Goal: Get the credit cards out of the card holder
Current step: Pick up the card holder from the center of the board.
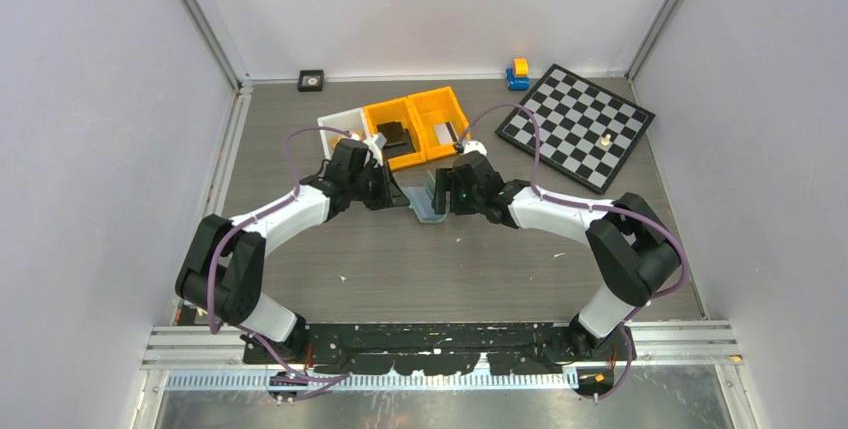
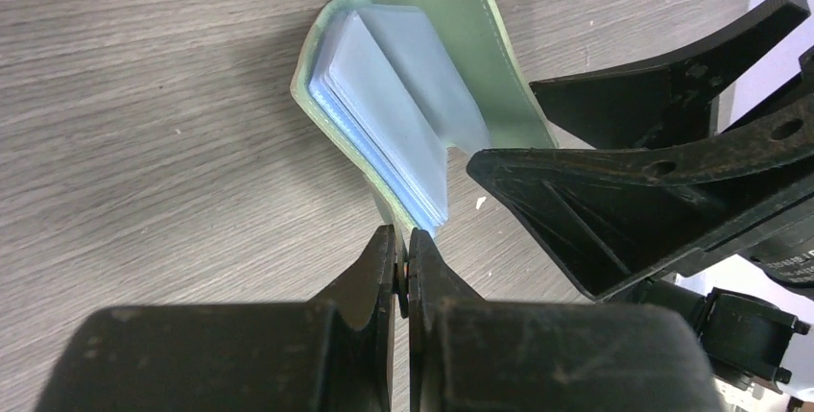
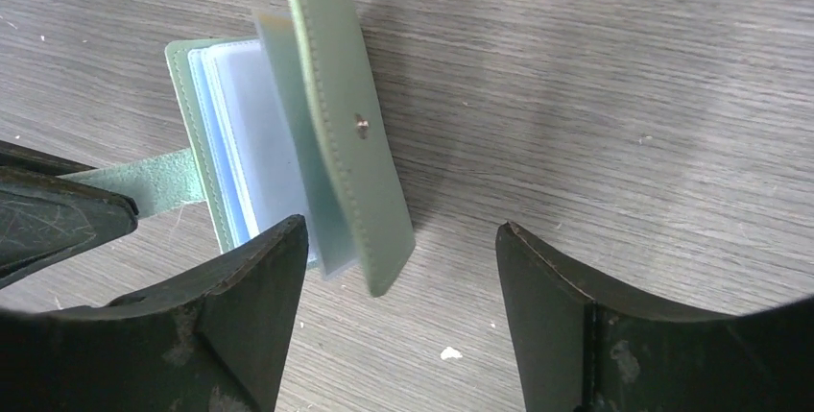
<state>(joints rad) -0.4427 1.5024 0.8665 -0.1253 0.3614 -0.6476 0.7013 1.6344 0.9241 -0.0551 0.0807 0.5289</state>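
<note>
Top external view, contents by size: grey wood-grain table [image 1: 450,259]; checkerboard [image 1: 580,124] at the far right and orange bins [image 1: 443,109] at the far middle, neither involved. Two arms meet at mid-table, just in front of the bins. Left gripper [image 1: 400,197]: jaws clenched on the closure strap [image 3: 154,183] of the card holder [image 1: 428,207], pinning it from its left side. Right gripper [image 1: 440,194]: jaws released and wide apart, gripping nothing. The card holder is held up off the table between the two grippers, folded open: one cover is lower and the other stands tilted, its long edge running away from the right wrist. That raised cover rises inside the gap of the right jaws, much closer to the finger on the left-arm side and well apart from the other. Clear blue sleeves [image 3: 250,143] are stacked on the lower cover, one leaf lifted with the raised cover; whether cards sit inside cannot be told. Snap stud [image 3: 361,124] shows on the raised cover. Judgement: the right gripper is the free and nearer one, and must pass the cover to reach the sleeves.
</note>
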